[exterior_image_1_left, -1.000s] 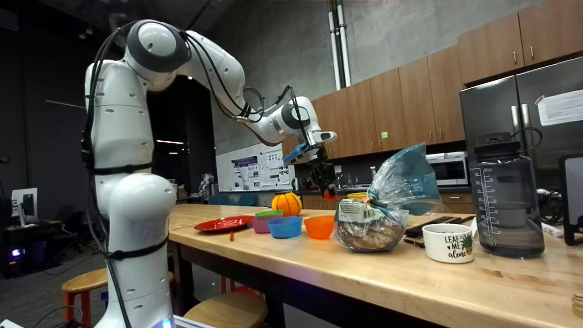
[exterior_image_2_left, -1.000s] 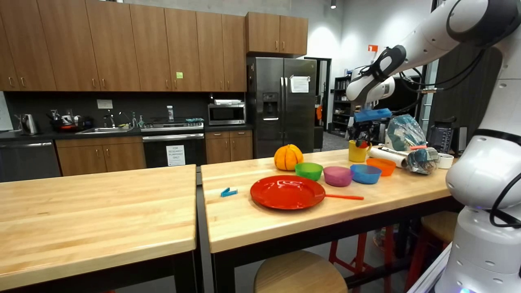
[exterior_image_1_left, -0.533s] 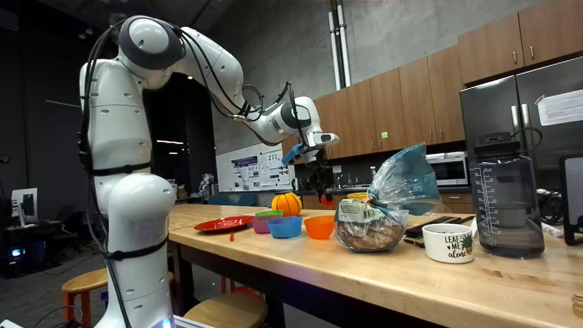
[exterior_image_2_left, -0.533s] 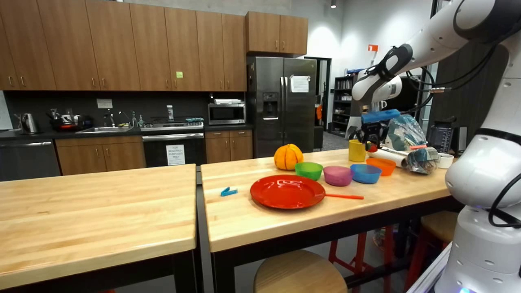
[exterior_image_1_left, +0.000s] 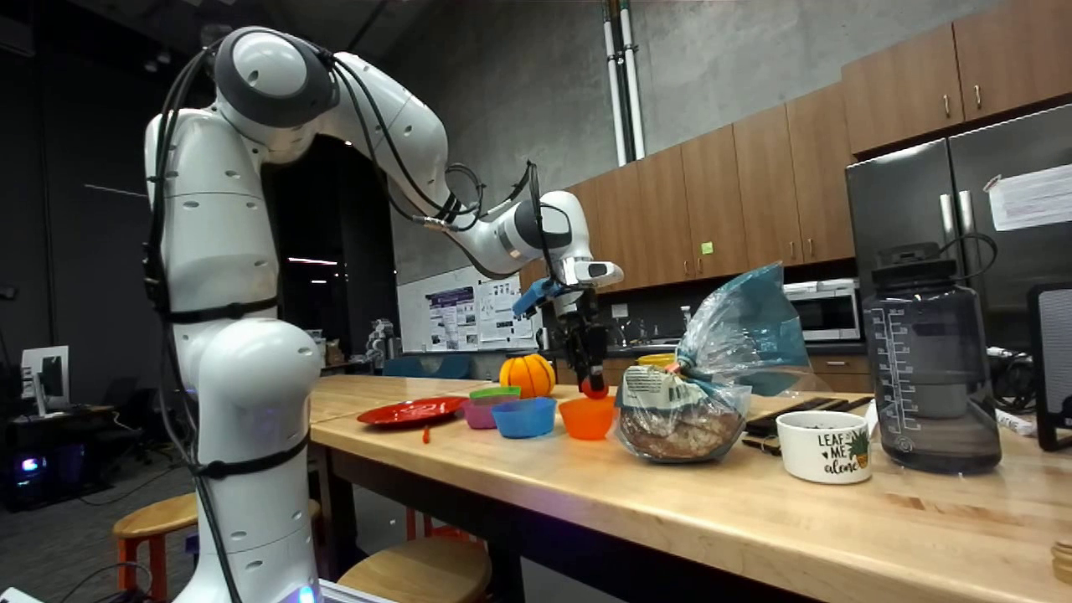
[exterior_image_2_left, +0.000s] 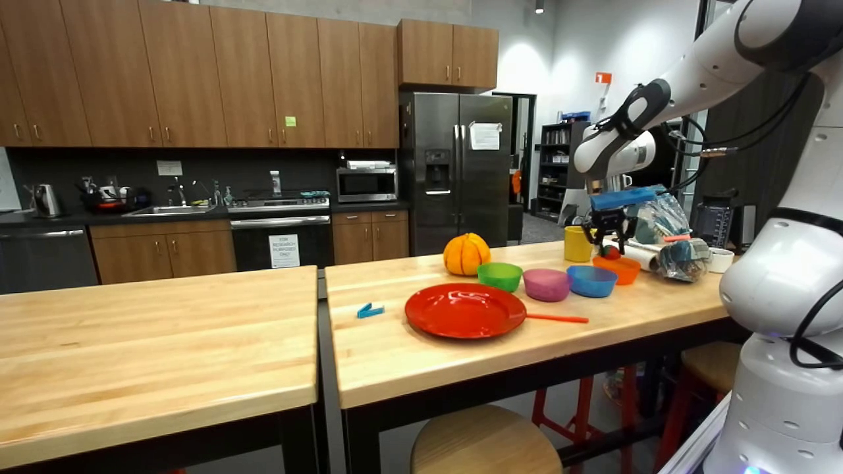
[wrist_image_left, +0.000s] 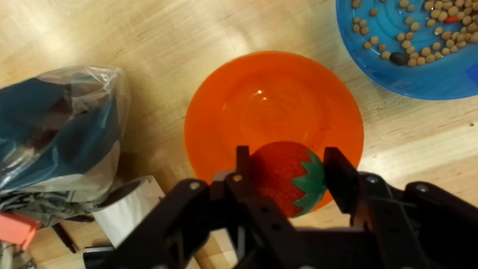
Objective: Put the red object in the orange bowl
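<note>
1. The jaws are clamped on the red strawberry-like object [wrist_image_left: 280, 175], one jaw to each side; its green leafy end [wrist_image_left: 312, 183] faces the jaw at the right of the wrist view.
2. Both exterior views put it at the rim of the orange bowl [wrist_image_left: 269, 104] on the bench [wrist_image_left: 168, 45]; whether they touch, I cannot tell.
3. In the wrist view the bowl's middle lies beyond the jaw tips.
4. So the coming move likely wants a slight shift that way, then release.

arm [exterior_image_1_left: 222, 243]: white, grey-ringed joints [exterior_image_1_left: 272, 67] | cables [exterior_image_1_left: 156, 226]: black | wrist block [exterior_image_2_left: 621, 199]: blue | tool [wrist_image_left: 288, 166]: black, screws [wrist_image_left: 194, 185] blurred, apparently silvery
</note>
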Motion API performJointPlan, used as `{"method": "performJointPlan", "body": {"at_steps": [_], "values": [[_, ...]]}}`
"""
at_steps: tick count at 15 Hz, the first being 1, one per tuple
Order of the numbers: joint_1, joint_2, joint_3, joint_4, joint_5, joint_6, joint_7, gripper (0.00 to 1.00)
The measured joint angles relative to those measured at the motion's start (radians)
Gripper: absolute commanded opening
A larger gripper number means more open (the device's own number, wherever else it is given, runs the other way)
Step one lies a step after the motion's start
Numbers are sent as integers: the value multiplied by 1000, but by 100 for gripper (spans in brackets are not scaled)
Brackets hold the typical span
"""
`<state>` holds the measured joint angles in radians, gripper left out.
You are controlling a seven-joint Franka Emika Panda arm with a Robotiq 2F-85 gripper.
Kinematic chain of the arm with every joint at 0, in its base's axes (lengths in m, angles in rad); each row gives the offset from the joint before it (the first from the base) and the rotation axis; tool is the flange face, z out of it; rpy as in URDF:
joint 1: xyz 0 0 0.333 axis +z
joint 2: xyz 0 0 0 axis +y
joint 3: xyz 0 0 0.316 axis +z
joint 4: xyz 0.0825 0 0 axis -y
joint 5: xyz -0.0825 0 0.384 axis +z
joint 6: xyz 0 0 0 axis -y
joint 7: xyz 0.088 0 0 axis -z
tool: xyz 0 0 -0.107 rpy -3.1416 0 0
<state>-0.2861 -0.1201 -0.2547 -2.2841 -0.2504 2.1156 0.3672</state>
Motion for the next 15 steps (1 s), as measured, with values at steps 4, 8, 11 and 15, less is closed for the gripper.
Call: {"method": "performJointPlan", "body": {"at_steps": [4, 8, 11, 15], "values": [[0, 24, 0, -16, 0, 68, 1, 87], [1, 33, 1, -16, 0, 88, -1, 100], [5, 18, 5, -13, 1, 91, -11, 100], [11, -20, 14, -8, 19, 88, -49, 100]]}}
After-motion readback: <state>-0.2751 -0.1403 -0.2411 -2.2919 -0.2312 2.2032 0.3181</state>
